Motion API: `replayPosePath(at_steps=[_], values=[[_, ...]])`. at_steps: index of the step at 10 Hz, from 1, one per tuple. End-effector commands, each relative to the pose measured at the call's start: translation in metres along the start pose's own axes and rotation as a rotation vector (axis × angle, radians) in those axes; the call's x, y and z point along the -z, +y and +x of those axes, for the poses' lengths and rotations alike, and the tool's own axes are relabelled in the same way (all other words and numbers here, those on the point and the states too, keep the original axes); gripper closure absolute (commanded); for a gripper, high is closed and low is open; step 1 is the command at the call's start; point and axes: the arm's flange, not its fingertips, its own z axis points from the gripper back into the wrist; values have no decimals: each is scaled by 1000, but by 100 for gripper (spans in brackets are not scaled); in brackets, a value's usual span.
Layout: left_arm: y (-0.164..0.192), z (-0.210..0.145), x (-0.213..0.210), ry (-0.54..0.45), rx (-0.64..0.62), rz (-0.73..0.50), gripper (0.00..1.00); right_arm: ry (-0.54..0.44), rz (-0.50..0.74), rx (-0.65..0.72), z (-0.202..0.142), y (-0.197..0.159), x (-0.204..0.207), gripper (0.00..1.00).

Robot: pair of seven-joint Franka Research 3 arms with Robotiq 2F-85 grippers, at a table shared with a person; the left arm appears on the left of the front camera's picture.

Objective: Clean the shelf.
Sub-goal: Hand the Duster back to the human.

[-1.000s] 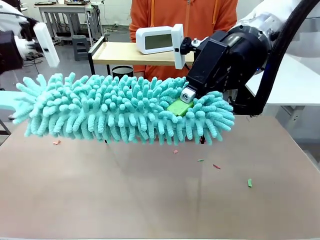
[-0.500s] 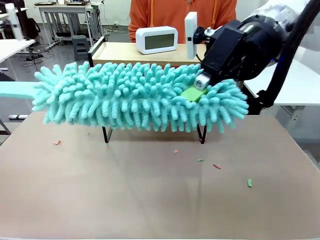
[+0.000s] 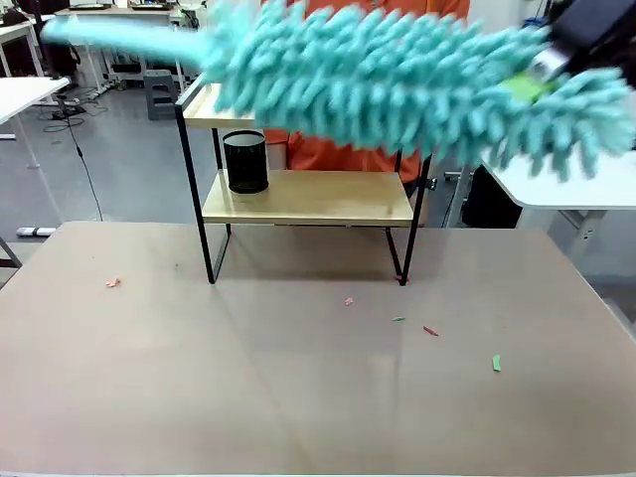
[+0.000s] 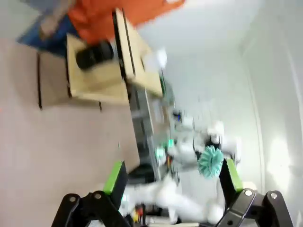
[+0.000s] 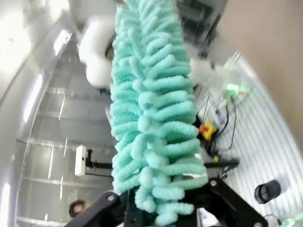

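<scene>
The right gripper (image 3: 586, 45) clamps a teal duster (image 3: 397, 84) held nearly level above the shelf (image 3: 308, 197) (far table edge). In the left wrist view, the left gripper (image 4: 170, 182) is spread wide, empty.

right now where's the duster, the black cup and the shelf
duster (image 3: 397, 84): front view, middle of the teal fluffy head
black cup (image 3: 245, 161): front view, its side wall
shelf (image 3: 318, 199): front view, bare part of the lower board

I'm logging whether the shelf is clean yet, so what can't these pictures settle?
- Top board of the shelf: front view, the blurred duster covers most of it.
- Right gripper: front view, cut off by the corner; right wrist view, fingertips buried in duster strands.
- Shelf in left wrist view: motion blur.
- Scraps on the table: too small to identify.
</scene>
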Motion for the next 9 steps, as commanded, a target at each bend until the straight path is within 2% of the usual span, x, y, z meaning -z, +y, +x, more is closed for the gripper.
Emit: replayPosePath(at_steps=[1,3,4,5,6,7,9], values=[[9,-15,14,-122,-6,-3,0,-342,-76,-32,-25,10,-46,100],[23,-19,19,-54,-63,13,0,-670,-146,20,-49,2,-96,100],[15,-8,-9,-124,-27,11,0,-793,-167,91,-62,-12,-116,100],[15,-8,-9,-124,-27,11,0,-935,-193,191,-77,-34,-138,100],[15,-8,-9,-124,-27,11,0,-1027,-175,276,-87,-58,-151,100],[15,-8,-9,-124,-27,11,0,-1067,-158,376,-91,-85,-158,91],[15,-8,-9,-124,-27,11,0,-1078,-122,558,-85,-140,-162,91]])
